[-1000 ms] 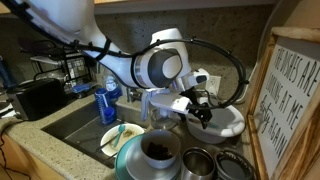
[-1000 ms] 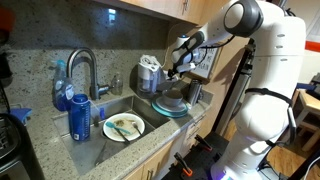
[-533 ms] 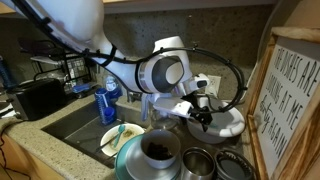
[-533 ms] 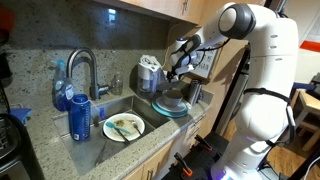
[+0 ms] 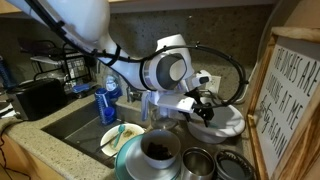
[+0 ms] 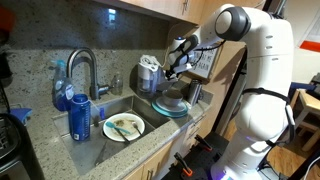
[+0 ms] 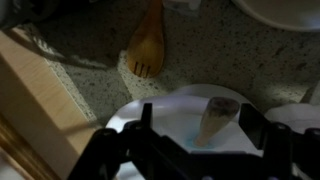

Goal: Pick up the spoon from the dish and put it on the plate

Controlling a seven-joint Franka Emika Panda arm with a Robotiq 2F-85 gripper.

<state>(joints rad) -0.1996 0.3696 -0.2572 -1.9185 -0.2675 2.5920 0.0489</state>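
**Q:** Entry one. Where is the spoon?

**A:** Not resolved. In an exterior view your hand (image 5: 204, 107) hangs directly over the dish (image 5: 229, 127) and hides its inside. The wrist view shows a pale tapered piece (image 7: 214, 120) lying in a white round vessel (image 7: 160, 113) between your fingers (image 7: 141, 118). I cannot tell whether that piece is the spoon.

**Q:** Hand state?

**A:** In the wrist view the jaws stand spread wide, with nothing clamped between them.

**Q:** What is around the dish?

**A:** Just near-left of it, a small bowl with dark contents (image 5: 160, 150) stands on a teal-rimmed plate (image 5: 126, 161). A framed sign (image 5: 296, 100) leans to its right. In the wrist view a wooden fork (image 7: 147, 45) lies on the speckled bench (image 7: 90, 55) beyond the white vessel.

**Q:** And the plate?

**A:** It is down in the sink (image 5: 72, 122), left of the dish and well apart from your hand. The plate (image 5: 108, 143) carries a pale green utensil (image 5: 123, 132). A blue bottle (image 5: 108, 100) stands on its far side, and the faucet (image 6: 85, 65) rises behind the sink.
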